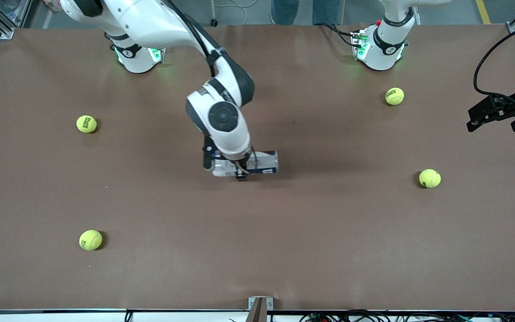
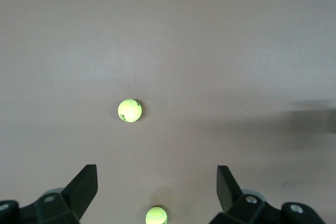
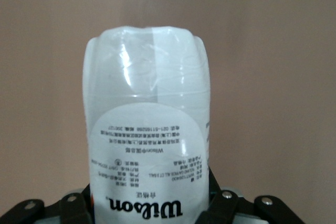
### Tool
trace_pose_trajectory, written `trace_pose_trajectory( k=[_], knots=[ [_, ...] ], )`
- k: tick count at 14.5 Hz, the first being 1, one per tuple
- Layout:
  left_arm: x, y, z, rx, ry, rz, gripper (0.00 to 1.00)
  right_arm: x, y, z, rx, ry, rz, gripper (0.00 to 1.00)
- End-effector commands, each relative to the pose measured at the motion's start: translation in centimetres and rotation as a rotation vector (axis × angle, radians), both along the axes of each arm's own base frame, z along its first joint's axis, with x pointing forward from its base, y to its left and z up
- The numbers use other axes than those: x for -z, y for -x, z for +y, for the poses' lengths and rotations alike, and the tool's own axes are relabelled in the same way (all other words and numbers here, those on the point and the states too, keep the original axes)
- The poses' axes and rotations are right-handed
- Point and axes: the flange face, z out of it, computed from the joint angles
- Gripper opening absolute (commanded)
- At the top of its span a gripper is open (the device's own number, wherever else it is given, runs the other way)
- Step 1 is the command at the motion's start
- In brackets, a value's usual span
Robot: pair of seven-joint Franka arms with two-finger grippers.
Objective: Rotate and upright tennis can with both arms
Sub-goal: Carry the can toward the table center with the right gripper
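The tennis can (image 1: 264, 163), a clear tube with a white and navy label, is held on its side above the brown table (image 1: 329, 232) near the middle. My right gripper (image 1: 224, 167) reaches down over it and is shut on the can, one finger on each side. In the right wrist view the can (image 3: 149, 129) fills the space between the fingers of the right gripper (image 3: 152, 203). My left gripper (image 1: 492, 114) waits open and empty, up over the left arm's end of the table. In the left wrist view the left gripper (image 2: 157, 182) has its jaws wide apart.
Several yellow tennis balls lie apart on the table: two toward the right arm's end (image 1: 86, 124) (image 1: 90, 240) and two toward the left arm's end (image 1: 394, 96) (image 1: 429, 178). The left wrist view shows two balls (image 2: 129, 110) (image 2: 156, 215) below the left gripper.
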Motion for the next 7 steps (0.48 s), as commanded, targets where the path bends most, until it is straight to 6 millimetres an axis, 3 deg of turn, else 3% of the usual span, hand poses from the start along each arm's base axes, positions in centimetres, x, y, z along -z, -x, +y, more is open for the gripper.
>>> trace_pose_trajectory(
  k=[1,4,7],
  knots=[
    [1.1,-0.4,-0.6,-0.001,0.014,0.028,1.0,1.0,-0.7,4.0,0.001,-0.018,-0.033,0.73],
    [2.3,-0.7,-2.7,0.022,0.018,0.05,1.0,3.5,1.2,7.3,-0.041,-0.002,-0.048,0.73],
    [7.0,-1.9,-5.1,0.002,0.078,0.167,1.0,5.5,2.7,9.1,-0.079,0.017,-0.088,0.75]
  ],
)
